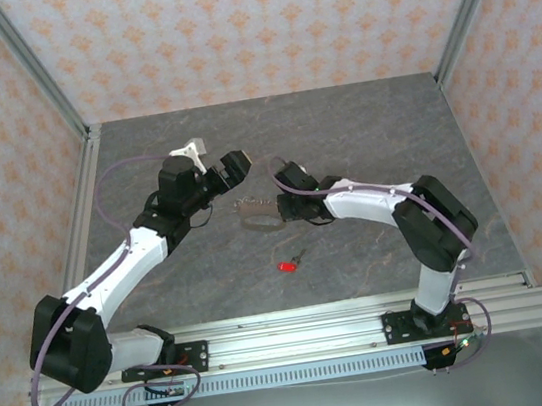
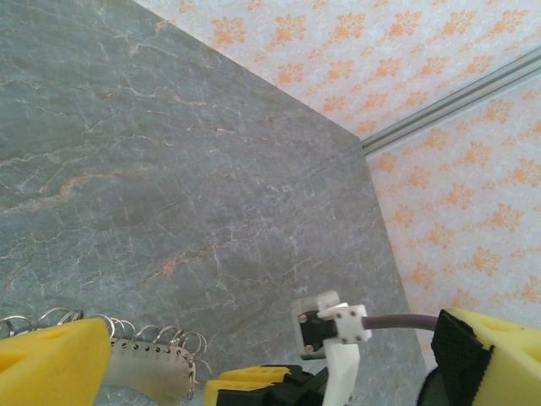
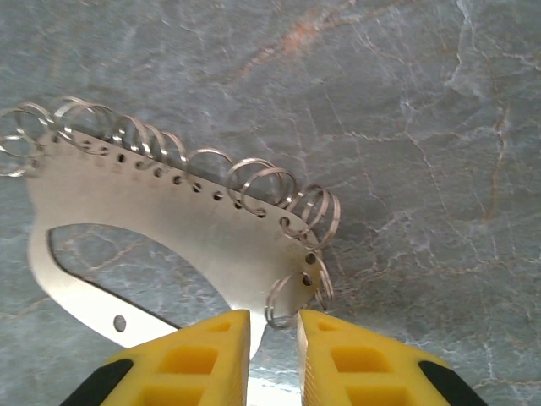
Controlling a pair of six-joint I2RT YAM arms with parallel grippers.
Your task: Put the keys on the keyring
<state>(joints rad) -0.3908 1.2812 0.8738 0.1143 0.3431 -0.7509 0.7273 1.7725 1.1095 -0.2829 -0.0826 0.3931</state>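
Note:
The keyring (image 3: 161, 220) is a flat grey metal loop with several small split rings along one edge. It lies on the grey table in the middle of the top view (image 1: 253, 222). My right gripper (image 3: 273, 334) is part open around its narrow end, with one small ring between the yellow fingertips; from above it (image 1: 278, 209) sits just right of the loop. My left gripper (image 1: 232, 168) hovers open just behind and left of the keyring. Its wrist view has the ring fringe (image 2: 152, 351) between the wide-spread yellow fingers (image 2: 51, 364). The keys, one small red-headed piece (image 1: 286, 265), lie loose nearer the arm bases.
The right arm's white camera mount and cable (image 2: 338, 330) stand in front of my left gripper. Patterned walls with metal corner posts (image 1: 458, 25) enclose the table (image 1: 362, 130) on three sides. An aluminium rail (image 1: 298, 325) runs along the near edge.

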